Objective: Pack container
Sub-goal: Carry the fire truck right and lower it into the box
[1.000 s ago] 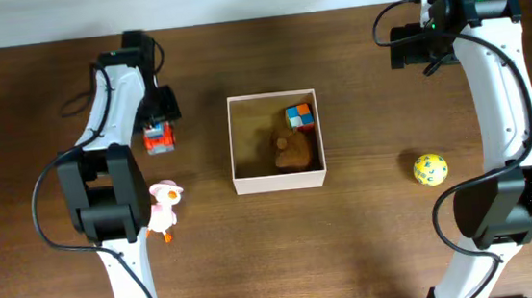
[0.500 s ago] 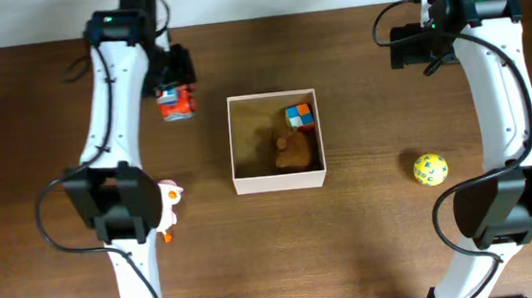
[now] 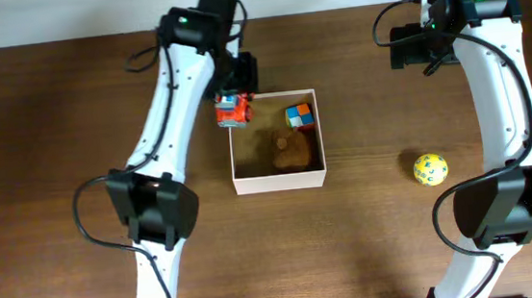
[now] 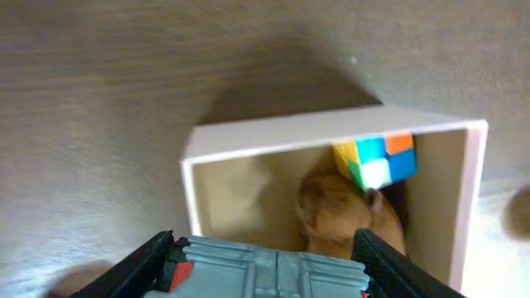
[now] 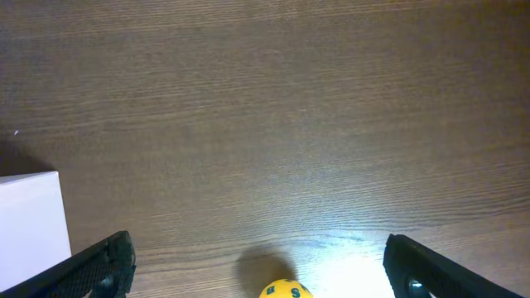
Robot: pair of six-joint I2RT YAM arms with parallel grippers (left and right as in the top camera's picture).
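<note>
The container [image 3: 278,180] is a square white-walled box with a tan inside at the table's middle; it also shows in the left wrist view [image 4: 192,184]. In it lie a colourful cube [image 3: 299,116] and a brown plush toy [image 3: 291,151]. My left gripper [image 3: 234,108] is shut on a red and grey toy [image 3: 233,112] and holds it above the container's back left corner; the toy fills the jaws in the left wrist view [image 4: 273,269]. My right gripper [image 3: 419,54] is open and empty at the back right, high above the table.
A yellow ball [image 3: 430,168] with green marks lies on the brown table right of the container; its top shows in the right wrist view [image 5: 287,290]. The container's corner [image 5: 31,219] shows at that view's left. A white strip runs along the table's back edge.
My left gripper has carried the red and grey toy from the table's left side to the right, up to the container's back left corner. The right arm has not moved.
</note>
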